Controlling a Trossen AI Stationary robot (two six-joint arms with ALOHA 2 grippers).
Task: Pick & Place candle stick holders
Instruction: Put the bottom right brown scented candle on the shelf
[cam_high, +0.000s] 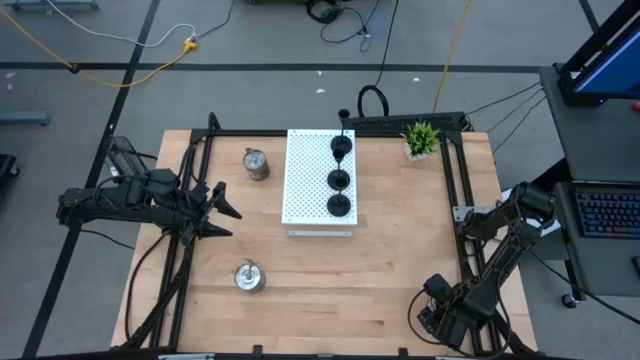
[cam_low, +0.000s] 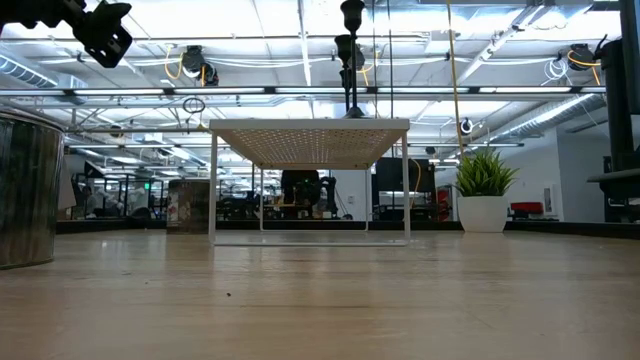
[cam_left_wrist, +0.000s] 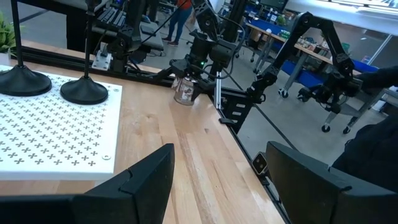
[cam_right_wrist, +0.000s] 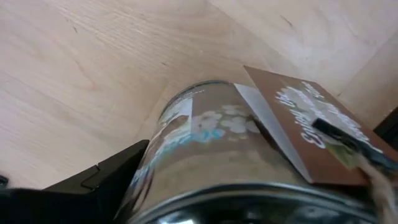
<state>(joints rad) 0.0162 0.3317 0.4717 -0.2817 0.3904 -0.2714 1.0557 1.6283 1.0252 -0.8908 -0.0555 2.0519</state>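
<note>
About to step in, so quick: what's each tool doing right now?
Left tool: open, holding nothing.
Right tool: silver candle holder right at it; open or shut cannot be told.

Left pincer (cam_high: 228, 212) hovers with fingers spread; right pincer (cam_high: 440, 318) is folded low at its corner.
</note>
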